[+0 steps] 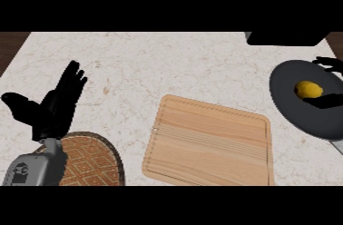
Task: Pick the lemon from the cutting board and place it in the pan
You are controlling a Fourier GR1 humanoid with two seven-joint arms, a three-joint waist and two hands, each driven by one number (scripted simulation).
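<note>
Now the rounded yellow lemon [308, 89] is lying in the dark round pan [295, 111] by the right robot hand's [328, 100] open fingers, while the left robot hand [57, 104] is held open.

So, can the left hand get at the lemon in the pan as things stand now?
Probably not easily. The left hand rests open at the far left, and the lemon lies in the pan at the far right, with the right hand open beside it.
</note>
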